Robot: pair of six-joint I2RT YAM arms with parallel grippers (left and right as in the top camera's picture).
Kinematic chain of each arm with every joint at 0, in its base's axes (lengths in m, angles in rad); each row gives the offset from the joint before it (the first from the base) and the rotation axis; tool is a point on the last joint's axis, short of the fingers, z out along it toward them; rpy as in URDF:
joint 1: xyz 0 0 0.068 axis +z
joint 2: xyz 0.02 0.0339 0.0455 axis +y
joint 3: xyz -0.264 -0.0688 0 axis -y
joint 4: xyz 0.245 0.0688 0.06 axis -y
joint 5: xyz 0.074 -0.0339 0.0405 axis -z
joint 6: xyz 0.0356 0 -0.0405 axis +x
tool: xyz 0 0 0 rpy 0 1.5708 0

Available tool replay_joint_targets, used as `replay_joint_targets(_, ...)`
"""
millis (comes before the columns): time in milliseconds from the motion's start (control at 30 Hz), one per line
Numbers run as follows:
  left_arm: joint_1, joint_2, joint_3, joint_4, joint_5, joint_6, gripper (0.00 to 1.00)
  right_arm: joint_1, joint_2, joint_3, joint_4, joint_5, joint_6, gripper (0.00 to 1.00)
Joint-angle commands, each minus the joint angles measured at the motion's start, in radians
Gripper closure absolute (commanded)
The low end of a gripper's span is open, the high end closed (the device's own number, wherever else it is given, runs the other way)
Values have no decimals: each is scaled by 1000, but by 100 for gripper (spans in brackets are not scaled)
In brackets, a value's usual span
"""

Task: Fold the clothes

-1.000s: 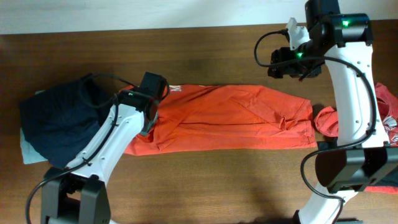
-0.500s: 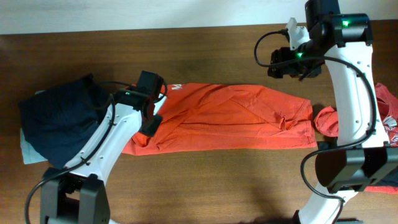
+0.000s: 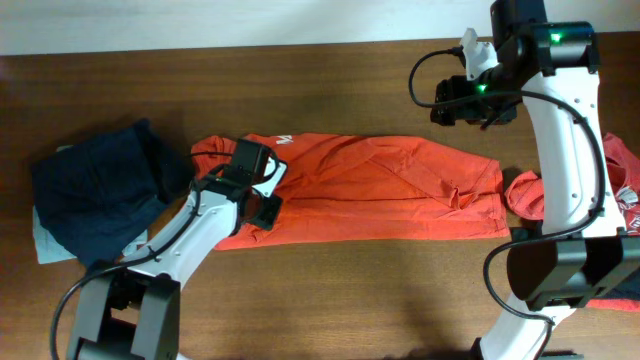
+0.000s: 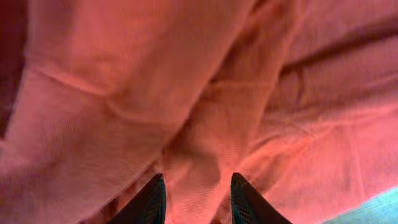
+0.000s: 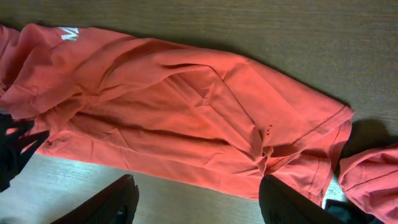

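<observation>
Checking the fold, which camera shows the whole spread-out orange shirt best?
The overhead: the orange shirt shows nearly end to end. The right wrist view crops one end; the left wrist view shows only close-up folds.

Overhead you look straight down on the whole table (image 3: pixel 350 300), your left wrist sits close on the orange shirt (image 4: pixel 186 93), your right wrist sees it from farther back.

Matt, creased orange cloth T-shirt (image 3: pixel 380 190); smooth, faintly glossy wooden table (image 3: pixel 330 80).
</observation>
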Motion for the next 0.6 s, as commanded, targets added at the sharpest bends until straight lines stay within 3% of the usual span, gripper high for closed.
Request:
replay_joint_targets(0, 13, -11, -1, 26, 19, -22, 66, -2, 2, -2, -5, 8, 5, 33)
replay_joint_targets(400, 85, -5, 12, -28, -40, -72, 66, -2, 2, -2, -8, 9, 5, 33)
replay_joint_targets(567, 87, 47, 12, 21, 126, -70, 66, -2, 2, -2, -8, 8, 5, 33)
